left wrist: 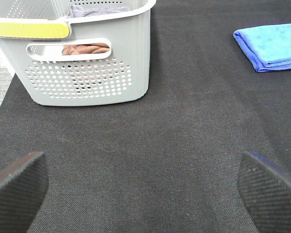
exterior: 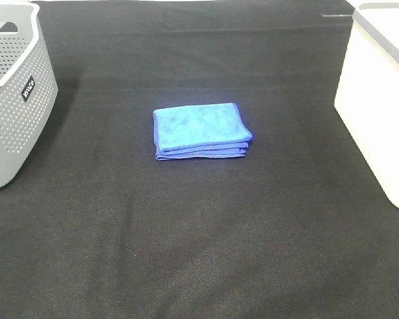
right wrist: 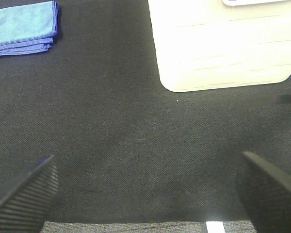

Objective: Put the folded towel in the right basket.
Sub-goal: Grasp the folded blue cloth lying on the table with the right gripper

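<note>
A folded blue towel [exterior: 201, 131] lies flat on the black mat in the middle of the table. It also shows in the left wrist view [left wrist: 274, 46] and in the right wrist view [right wrist: 23, 27]. The right basket [exterior: 380, 93] is white and stands at the right edge; the right wrist view [right wrist: 223, 46] shows its side wall. My left gripper [left wrist: 140, 191] is open and empty, well above the mat, well short of the towel. My right gripper [right wrist: 145, 191] is open and empty, near the mat's front edge. Neither arm shows in the high view.
A grey perforated basket [exterior: 13, 93] stands at the left edge; the left wrist view [left wrist: 82, 53] shows brown and grey cloths inside it. The black mat [exterior: 199, 239] covers the table between the baskets.
</note>
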